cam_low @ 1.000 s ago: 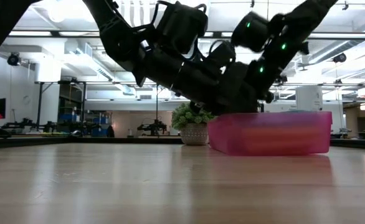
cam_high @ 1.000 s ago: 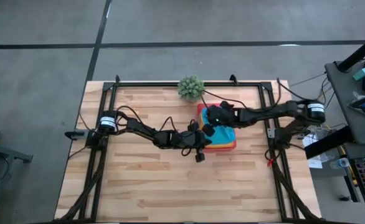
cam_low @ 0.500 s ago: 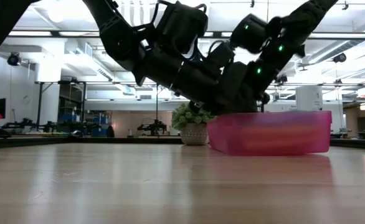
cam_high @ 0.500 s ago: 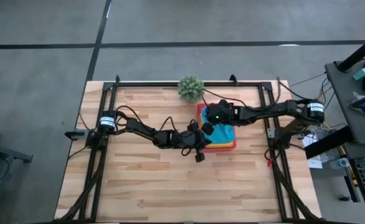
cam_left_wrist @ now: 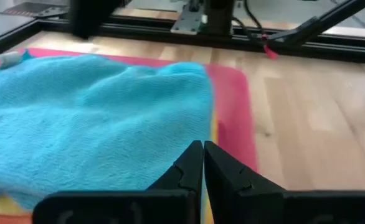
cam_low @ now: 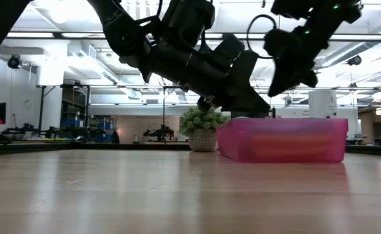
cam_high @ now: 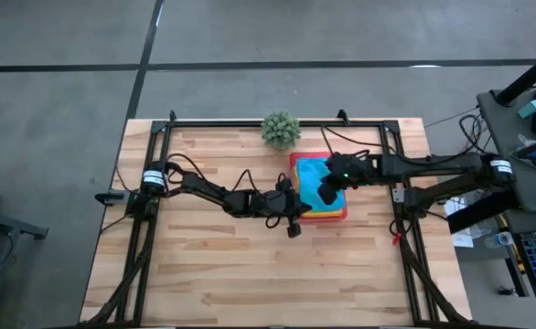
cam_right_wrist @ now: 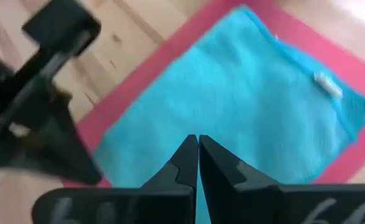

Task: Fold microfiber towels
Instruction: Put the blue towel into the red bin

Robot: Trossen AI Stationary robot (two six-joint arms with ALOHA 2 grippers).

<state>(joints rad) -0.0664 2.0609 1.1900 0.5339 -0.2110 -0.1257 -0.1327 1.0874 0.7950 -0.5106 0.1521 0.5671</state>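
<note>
Turquoise towel [cam_high: 316, 174] lies folded atop the stack on the pink tray [cam_high: 294, 163]; right gripper [cam_high: 326, 194] has pulled back rightward, left gripper [cam_high: 297, 216] stays near, both with fingers together: fold looks done.

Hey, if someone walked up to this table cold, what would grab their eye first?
Probably the turquoise blue towel, lying on top of a stack of coloured cloths on the pink tray toward the table's far right. Both dark arms meet there: the left tool is shut at the tray's near left edge, and the right tool is shut above the towel. A small green potted plant stands just behind the tray.
</note>
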